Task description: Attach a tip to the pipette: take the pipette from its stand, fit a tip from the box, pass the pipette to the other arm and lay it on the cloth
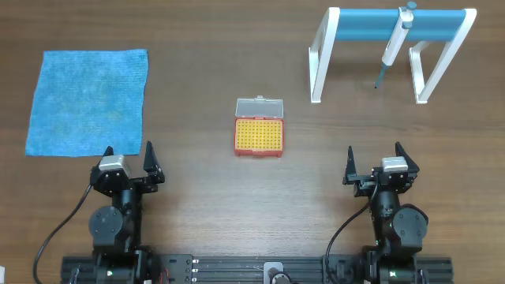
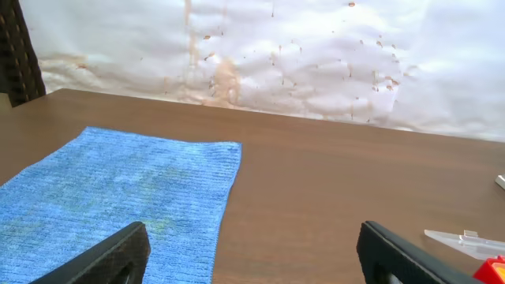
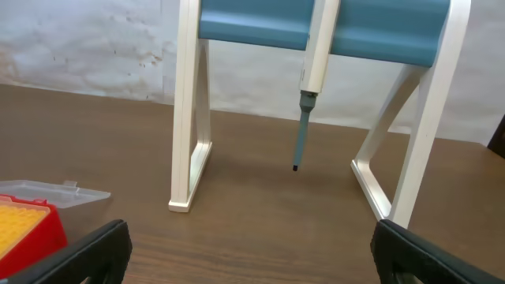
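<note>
While the pipette [image 1: 392,49] hangs from its stand [image 1: 319,63] at upper right of the top view, my right gripper [image 1: 374,156] sits spread wide, lower right. I should approach squarely, close on the white body, probably just below the blue bar [image 1: 367,24], and lift clear.

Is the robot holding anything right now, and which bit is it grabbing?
Nothing is held. The left gripper and right gripper both have open, empty fingers; the pipette hangs on its stand.
</note>
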